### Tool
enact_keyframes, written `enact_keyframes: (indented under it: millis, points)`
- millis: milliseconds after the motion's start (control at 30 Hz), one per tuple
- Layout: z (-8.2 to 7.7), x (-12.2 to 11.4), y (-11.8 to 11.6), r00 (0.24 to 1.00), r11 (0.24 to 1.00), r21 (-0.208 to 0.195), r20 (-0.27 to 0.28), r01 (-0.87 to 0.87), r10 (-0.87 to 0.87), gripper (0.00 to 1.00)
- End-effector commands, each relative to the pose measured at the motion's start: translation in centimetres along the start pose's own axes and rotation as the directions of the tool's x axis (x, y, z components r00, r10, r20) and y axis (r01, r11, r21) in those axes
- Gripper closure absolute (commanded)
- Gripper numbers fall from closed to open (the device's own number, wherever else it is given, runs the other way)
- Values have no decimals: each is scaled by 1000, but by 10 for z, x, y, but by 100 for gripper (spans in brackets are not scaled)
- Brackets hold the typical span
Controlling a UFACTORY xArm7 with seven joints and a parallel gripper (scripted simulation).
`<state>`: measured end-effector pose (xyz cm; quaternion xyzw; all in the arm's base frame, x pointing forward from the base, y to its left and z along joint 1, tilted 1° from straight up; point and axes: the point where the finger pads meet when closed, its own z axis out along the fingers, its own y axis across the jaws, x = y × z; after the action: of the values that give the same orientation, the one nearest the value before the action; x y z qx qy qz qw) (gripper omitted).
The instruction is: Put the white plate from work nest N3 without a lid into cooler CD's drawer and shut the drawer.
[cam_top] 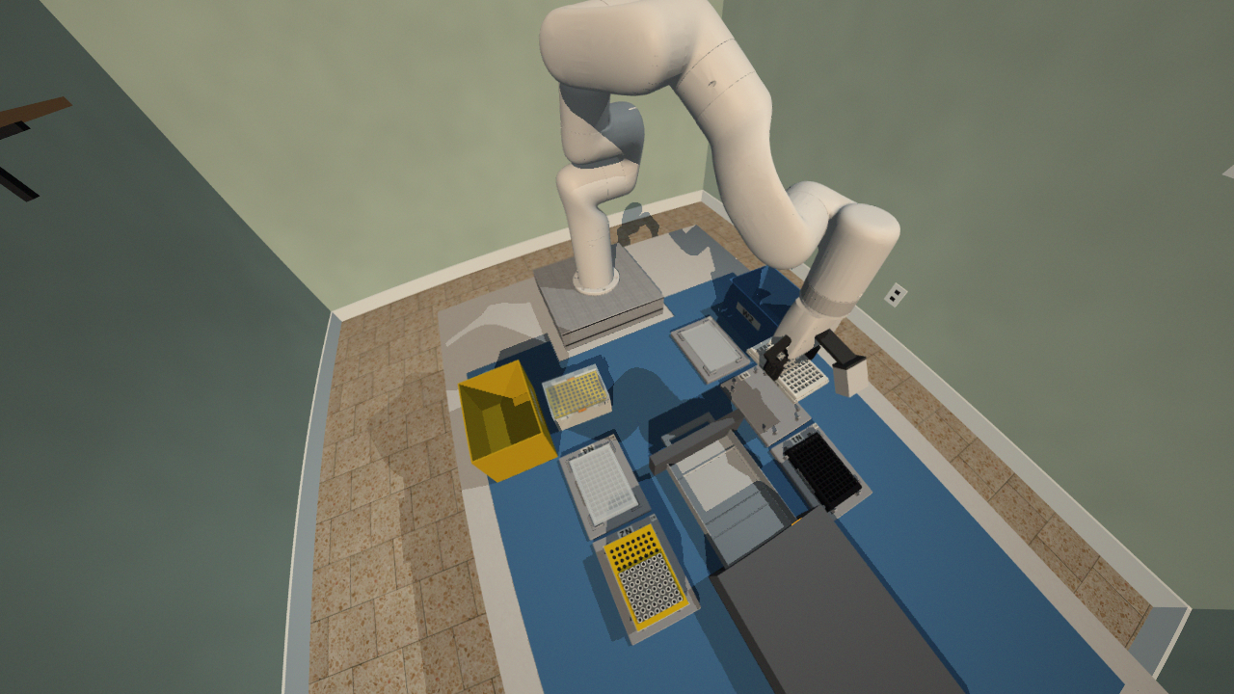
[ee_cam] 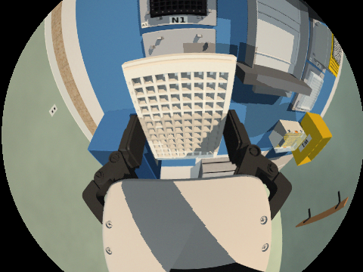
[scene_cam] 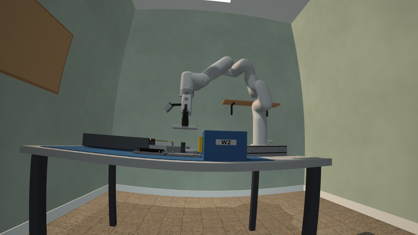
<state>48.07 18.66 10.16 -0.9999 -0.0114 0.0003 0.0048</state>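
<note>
My gripper (cam_top: 795, 357) (scene_cam: 184, 123) (ee_cam: 183, 122) is shut on the white plate (cam_top: 803, 378) (scene_cam: 176, 126) (ee_cam: 181, 63), gripping its two long sides. The plate hangs level, openings up, well above the bench and bins. The nest N3 (cam_top: 765, 404) (ee_cam: 178, 41) stands bare below and beyond it. The drawer (cam_top: 694, 445) (ee_cam: 276, 81) of the cooler CD (cam_top: 828, 595) (scene_cam: 117, 142) stands open, with no plate seen in it. Its bar handle is on the side toward the arm's base. The lamp (scene_cam: 150, 139) is amber.
A black plate (cam_top: 823, 470) (ee_cam: 178, 7) sits in N1 beside the drawer. The blue bin W2 (scene_cam: 233, 151) (ee_cam: 113, 130) is near the gripper. A white plate (cam_top: 603, 483), a yellow rack (cam_top: 633, 545), the tip box (cam_top: 577, 396) and the yellow bin W1 (cam_top: 524, 457) stand across the drawer.
</note>
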Motion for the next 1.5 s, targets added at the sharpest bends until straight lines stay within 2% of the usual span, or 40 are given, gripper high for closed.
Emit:
enact_keyframes:
  millis: [0, 67, 267, 433, 500, 633, 1000, 1067, 1467]
  points:
    - [-2, 2, -1, 1000, 1000, 1, -5, 0, 0, 100]
    - [-2, 2, -1, 1000, 1000, 1, -5, 0, 0, 100]
    - [-2, 9, 14, 980, 980, 0, -5, 199, -199, 100]
    - [-2, 15, 26, 934, 934, -1, -5, 359, -359, 100]
    - [-2, 15, 26, 934, 934, -1, -5, 359, -359, 100]
    - [-2, 19, 35, 878, 878, -2, -5, 479, -479, 100]
    - [-3, 33, 62, 647, 647, -3, -4, 762, -762, 100]
    - [-3, 33, 62, 647, 647, -3, -4, 762, -762, 100]
    - [-3, 47, 90, 299, 299, -5, -2, 954, -954, 100]
